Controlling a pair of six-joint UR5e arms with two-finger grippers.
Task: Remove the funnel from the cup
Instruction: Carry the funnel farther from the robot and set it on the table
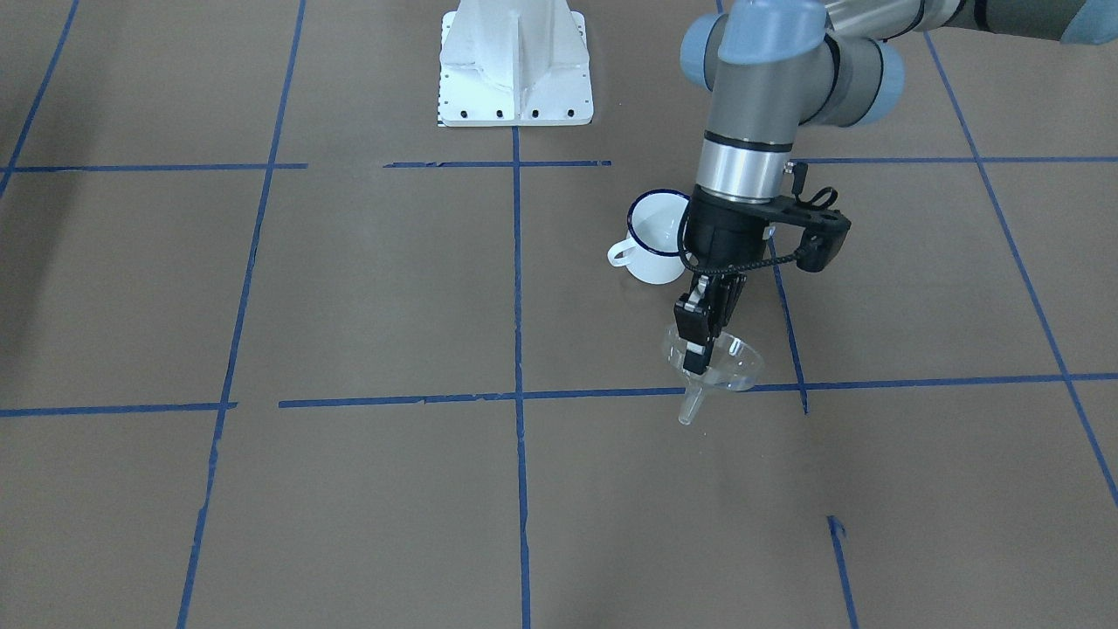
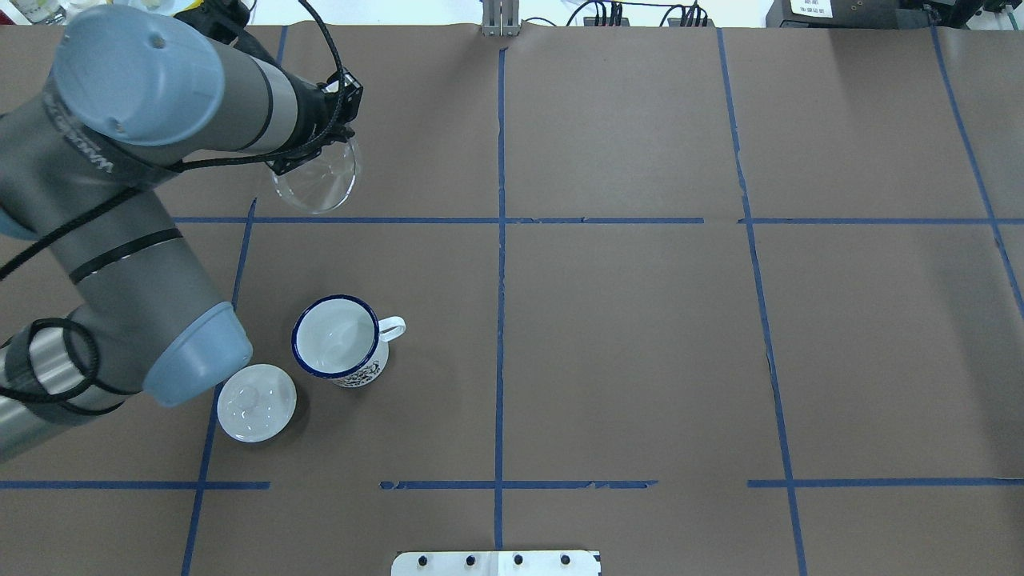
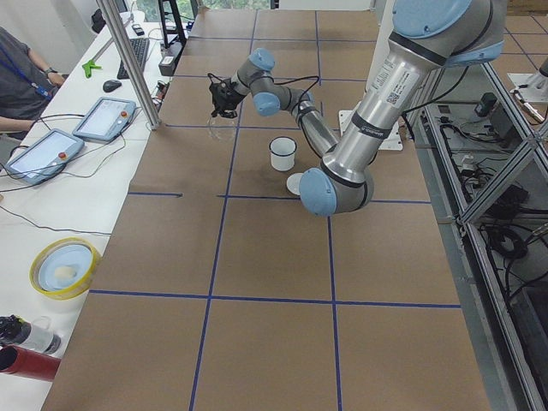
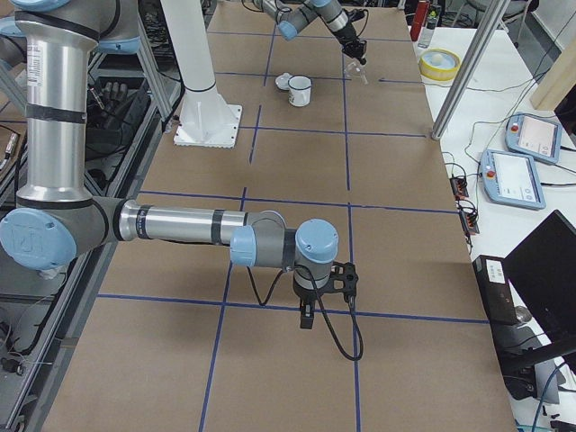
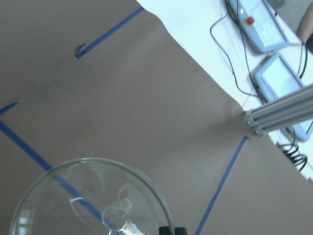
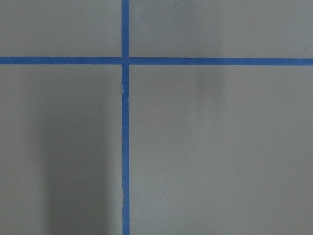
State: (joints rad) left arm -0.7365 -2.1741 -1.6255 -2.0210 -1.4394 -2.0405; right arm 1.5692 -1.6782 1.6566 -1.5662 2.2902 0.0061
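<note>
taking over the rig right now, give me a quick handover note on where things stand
Left gripper: shut on the rim of the funnel, which is tilted and held clear of the cup, on the side away from the robot.
Right gripper: far from the job, over the table; open or shut cannot be told.
Cup: upright, empty, white lid beside it.
Done: funnel is out of the cup.
Left: probably set the funnel down and release.

My overhead view looks down from behind the base [image 2: 496, 564]; the front view faces it. Both share the cup [image 2: 336, 340]. Right wrist view: close, straight down.
</note>
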